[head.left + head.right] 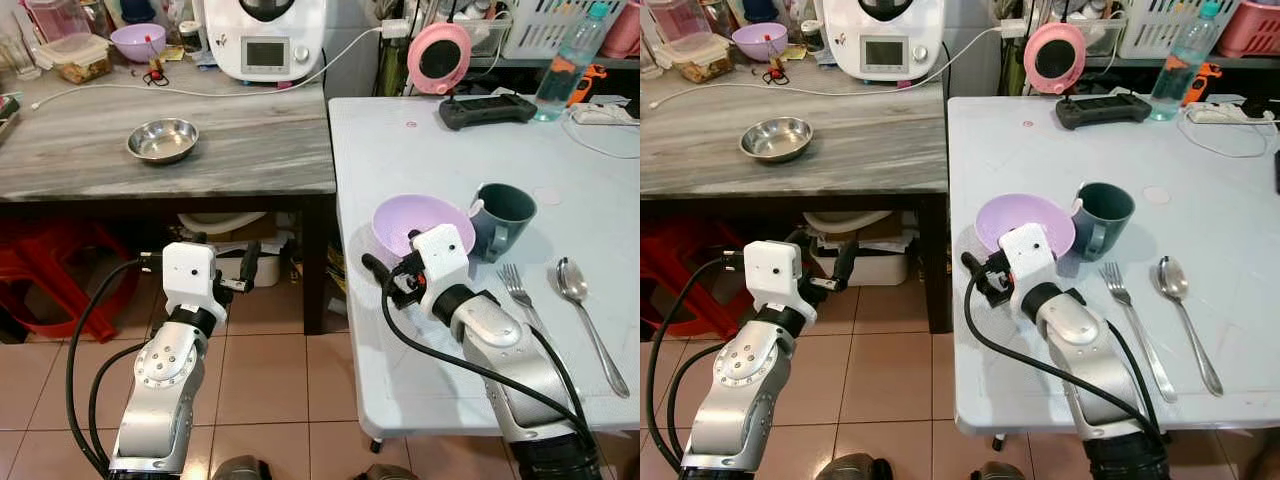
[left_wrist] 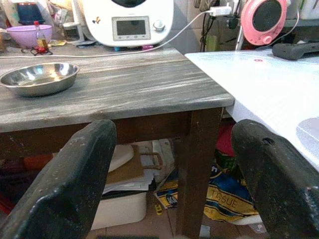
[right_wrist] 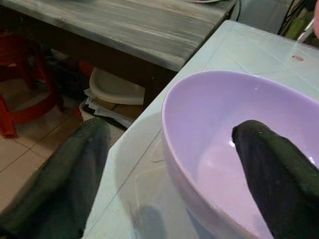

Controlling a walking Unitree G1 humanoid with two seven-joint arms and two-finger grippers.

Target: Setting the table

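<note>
Straddling the near-left rim of the purple bowl [image 3: 234, 149], the right claw [image 3: 169, 164] has its fingers apart, one inside and one outside the wall, not yet clamped. The bowl sits at the white desk [image 1: 420, 150]'s left edge, touching or nearly touching the dark mug [image 1: 500, 218]. A skewed closing could tip it off or knock the mug toward the fork [image 1: 522, 296]. The left claw [image 2: 174, 164] hangs open, idle.

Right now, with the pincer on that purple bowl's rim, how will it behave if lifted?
The bowl looks like thin plastic, so probably light and rigid. Its glossy wall could slip between the right pincer fingers. Held by one rim, it may tilt.
</note>
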